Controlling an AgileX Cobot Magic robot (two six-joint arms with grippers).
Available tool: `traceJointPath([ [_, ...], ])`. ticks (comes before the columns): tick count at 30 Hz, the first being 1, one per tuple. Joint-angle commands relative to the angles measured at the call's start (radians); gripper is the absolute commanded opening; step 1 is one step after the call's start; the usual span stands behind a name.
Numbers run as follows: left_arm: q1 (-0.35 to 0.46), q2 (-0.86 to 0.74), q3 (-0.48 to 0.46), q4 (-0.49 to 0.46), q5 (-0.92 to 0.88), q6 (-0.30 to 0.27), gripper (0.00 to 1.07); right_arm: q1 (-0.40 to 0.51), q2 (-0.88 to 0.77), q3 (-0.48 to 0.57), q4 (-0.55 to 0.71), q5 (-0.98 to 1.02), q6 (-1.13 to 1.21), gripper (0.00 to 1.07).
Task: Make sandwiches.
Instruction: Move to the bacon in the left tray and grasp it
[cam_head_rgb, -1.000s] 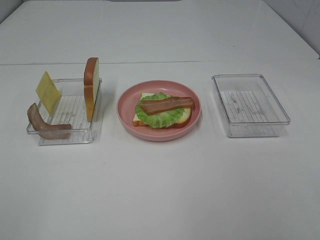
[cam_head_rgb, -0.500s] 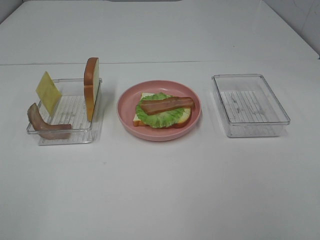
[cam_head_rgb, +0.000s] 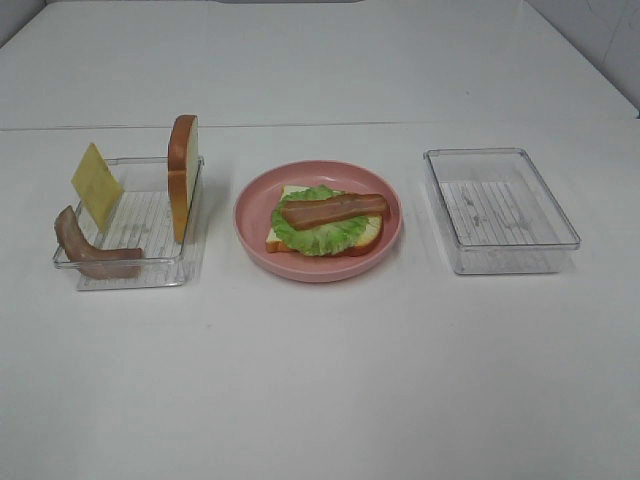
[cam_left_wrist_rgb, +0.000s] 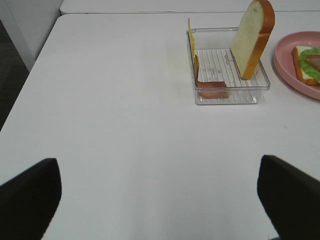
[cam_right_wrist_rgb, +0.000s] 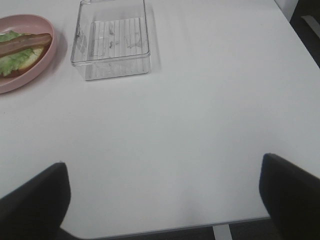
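On the pink plate (cam_head_rgb: 392, 240) lies a bread slice (cam_head_rgb: 274, 240) topped with a green lettuce leaf (cam_head_rgb: 325, 236) and a bacon strip (cam_head_rgb: 333, 209). The left clear tray (cam_head_rgb: 130, 268) holds a second bread slice (cam_head_rgb: 182, 189) standing on edge, a yellow cheese square (cam_head_rgb: 96, 185) leaning upright, and another bacon strip (cam_head_rgb: 90, 251). Neither gripper shows in the high view. In the left wrist view my left gripper (cam_left_wrist_rgb: 159, 197) is open, well short of that tray (cam_left_wrist_rgb: 227, 95). My right gripper (cam_right_wrist_rgb: 165, 200) is open too, over bare table, away from the plate (cam_right_wrist_rgb: 30, 75).
An empty clear tray (cam_head_rgb: 500, 210) stands right of the plate, also in the right wrist view (cam_right_wrist_rgb: 112, 42). The white table's near edge (cam_right_wrist_rgb: 165, 231) shows in the right wrist view, and its left edge (cam_left_wrist_rgb: 30, 80) in the left wrist view.
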Motion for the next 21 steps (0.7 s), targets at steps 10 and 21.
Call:
traceJointPath([
  [10,-0.002,0.173,-0.076,-0.028,0.087,-0.087,1.02,-0.007,-0.034,0.004,0.001,-0.007,-0.007,0.98],
  [21,-0.002,0.626,-0.219,0.031,0.237,-0.089,1.02,-0.007,-0.034,0.004,0.001,-0.007,-0.007,0.98],
])
